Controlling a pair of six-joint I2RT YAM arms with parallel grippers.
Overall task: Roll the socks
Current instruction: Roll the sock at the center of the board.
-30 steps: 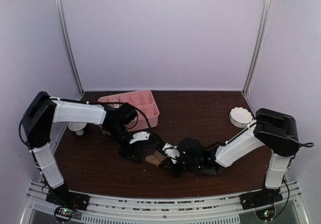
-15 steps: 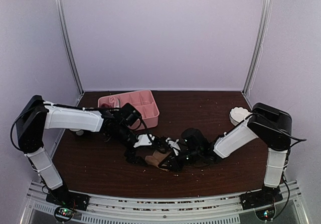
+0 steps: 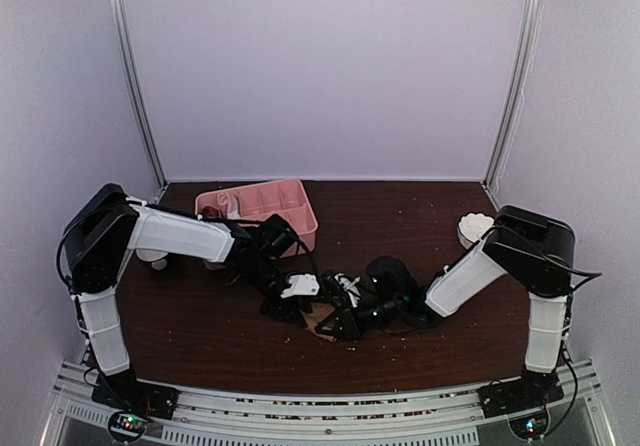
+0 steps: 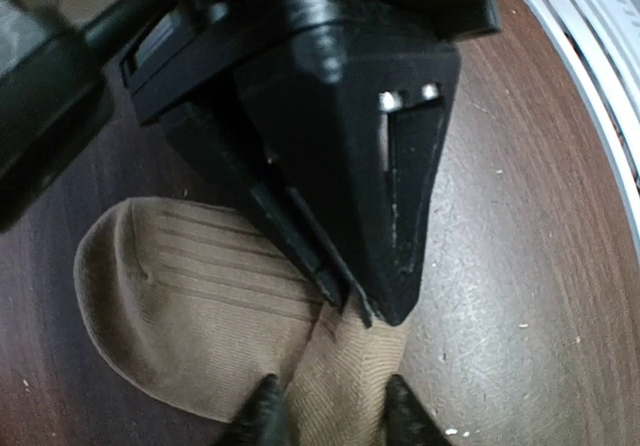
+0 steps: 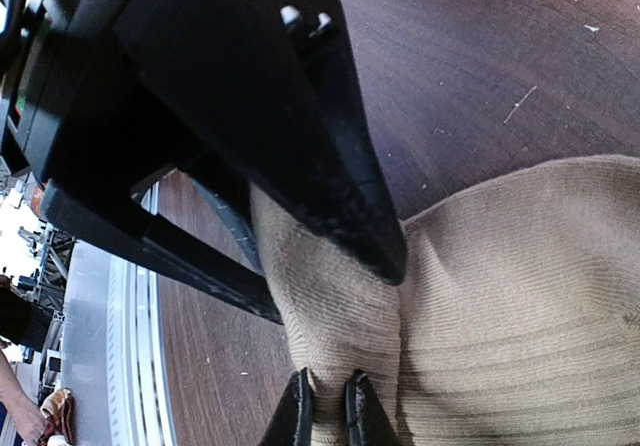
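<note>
A tan-beige sock (image 4: pixel 190 316) lies flat on the dark wood table, with a raised fold running toward the camera in the left wrist view. My left gripper (image 4: pixel 328 411) is closing on that fold, one fingertip on each side of it. The right gripper (image 5: pixel 328 411) pinches the same sock (image 5: pixel 520 296) on a thin ridge of fabric. The two grippers meet tip to tip over the sock (image 3: pixel 318 318) near the table's front middle: left gripper (image 3: pixel 303 301), right gripper (image 3: pixel 337 311). Most of the sock is hidden under them in the top view.
A pink divided tray (image 3: pixel 262 206) stands at the back left. A white bowl (image 3: pixel 478 229) sits at the right edge by the right arm. A small white object (image 3: pixel 152 258) lies at the left edge. The table's front rail (image 4: pixel 600 46) runs close by.
My left gripper moved right onto the sock and is closing on its fold. The right gripper kept its pinch and turned in place.
</note>
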